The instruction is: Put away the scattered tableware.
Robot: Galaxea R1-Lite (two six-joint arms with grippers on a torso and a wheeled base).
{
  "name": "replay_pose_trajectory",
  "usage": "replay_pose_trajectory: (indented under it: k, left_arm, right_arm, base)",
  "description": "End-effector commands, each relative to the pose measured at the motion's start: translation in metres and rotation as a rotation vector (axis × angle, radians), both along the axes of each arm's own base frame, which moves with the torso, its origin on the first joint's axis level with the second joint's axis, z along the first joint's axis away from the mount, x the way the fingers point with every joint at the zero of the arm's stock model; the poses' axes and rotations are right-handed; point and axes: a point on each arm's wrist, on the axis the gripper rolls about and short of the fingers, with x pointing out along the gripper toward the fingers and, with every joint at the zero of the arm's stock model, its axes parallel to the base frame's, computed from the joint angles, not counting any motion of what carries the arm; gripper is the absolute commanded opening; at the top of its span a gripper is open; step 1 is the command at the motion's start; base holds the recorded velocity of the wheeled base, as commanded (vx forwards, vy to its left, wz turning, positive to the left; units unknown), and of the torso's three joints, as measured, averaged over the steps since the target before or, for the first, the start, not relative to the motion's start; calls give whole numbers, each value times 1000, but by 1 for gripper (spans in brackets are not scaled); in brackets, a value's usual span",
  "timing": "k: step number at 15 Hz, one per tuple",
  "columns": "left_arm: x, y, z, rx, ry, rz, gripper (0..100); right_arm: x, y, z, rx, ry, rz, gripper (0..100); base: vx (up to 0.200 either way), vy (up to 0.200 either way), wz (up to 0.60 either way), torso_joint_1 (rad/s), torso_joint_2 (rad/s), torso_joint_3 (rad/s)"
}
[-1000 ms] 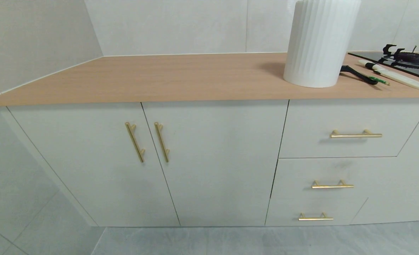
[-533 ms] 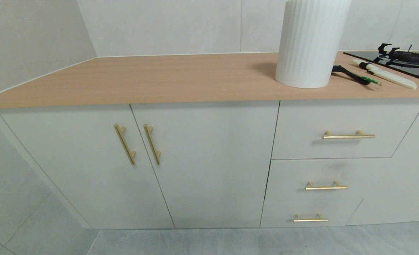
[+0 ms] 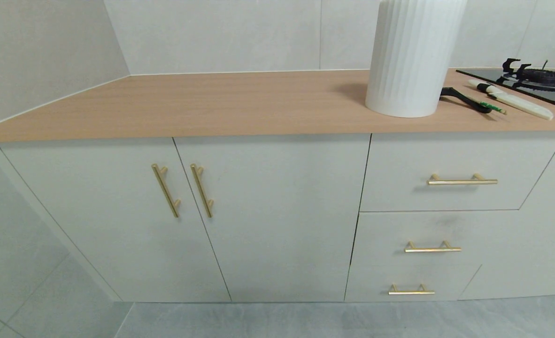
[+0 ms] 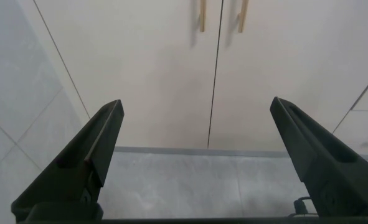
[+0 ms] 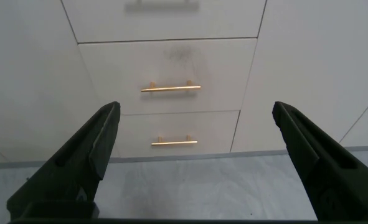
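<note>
A long cream utensil and a black-handled utensil lie on the table. Left gripper and right gripper gape empty.

countertop wood | cabinet doors shut | drawers shut | stove far right

Three cameras on one kitchen cabinet front.
The head camera looked forward and down from well back at the countertop, door handles and drawers. The wrist cameras sat lower and nearer, looking out past the spread left gripper and right gripper: the left shared the door handles with the head view, the right the two lower drawers.
</note>
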Motion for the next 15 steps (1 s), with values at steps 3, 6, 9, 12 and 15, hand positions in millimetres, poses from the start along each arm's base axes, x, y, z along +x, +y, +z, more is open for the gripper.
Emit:
replay_pose_trajectory:
  k: [3,6,9,12,15]
  left_arm:
    - [0,0,0,0,1,1,100]
    - [0,0,0,0,1,1,100]
    - [0,0,0,0,1,1,100]
    - [0,0,0,-2,1,1,100]
    - [0,0,0,-2,1,1,100]
  right_arm:
    - [0,0,0,-6,2,0,100]
    - [2,0,1,-42,22,8,100]
    - [2,0,1,-42,24,11,100]
    - [1,1,90,87,-83,136,100]
    - [58,4,103,83,215,131,100]
  base:
    - [0,0,0,0,0,0]
    - [0,0,0,0,0,0]
    - [0,0,0,0,0,0]
    - [0,0,0,0,0,0]
    - [0,0,0,0,0,0]
